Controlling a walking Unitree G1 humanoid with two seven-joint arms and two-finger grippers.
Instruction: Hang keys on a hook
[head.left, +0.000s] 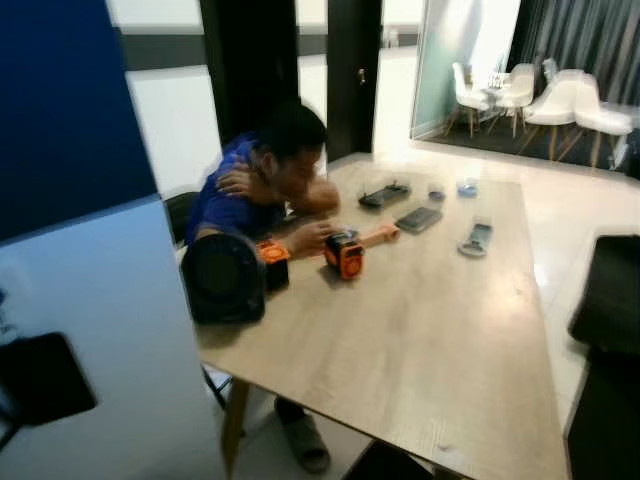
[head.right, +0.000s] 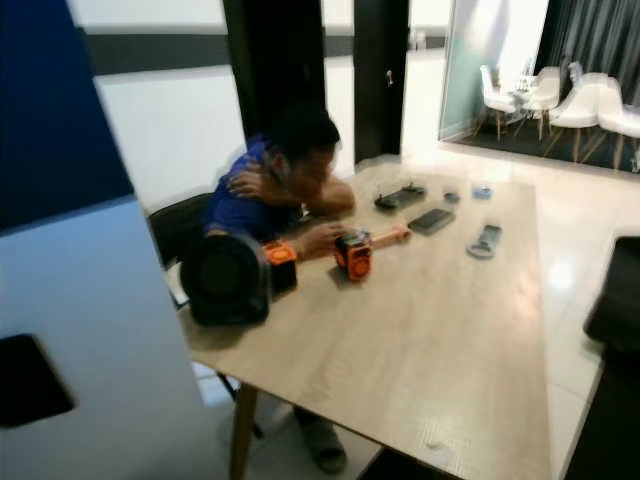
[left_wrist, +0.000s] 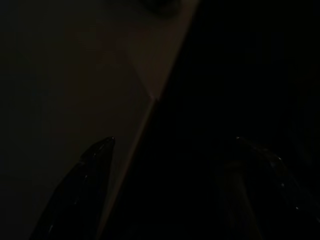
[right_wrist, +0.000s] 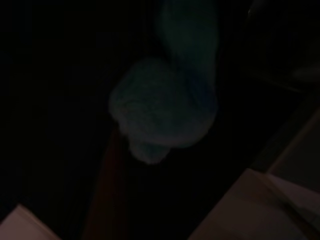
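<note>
A long wooden table (head.left: 440, 350) is seen ahead, and it serves as the landmark here. At its far-left edge a person (head.left: 262, 180) in a blue top is seated, leaning over it with a hand (head.left: 312, 238) near an orange and black device (head.left: 344, 254). A round black fan-like object (head.left: 222, 277) stands at the table's left edge, just beside a smaller orange and black block (head.left: 273, 264). Toward the far end of the table several small dark items are laid out, among them a flat dark slab (head.left: 419, 219) and a greyish oblong piece (head.left: 475, 239); whether any of these is the keys cannot be told, since the view is blurred. No keys and no hook can be made out with certainty.

In the dim left wrist view the left gripper (left_wrist: 175, 165) is seen with its two fingers spread apart and nothing between them. The right wrist view is very dark; a pale bluish soft shape (right_wrist: 165, 110) is made out, and the state of the right gripper cannot be told.

Keys would be judged light, hard and loose, likely to swing and slip; the ring would be the best place to be pinched
</note>
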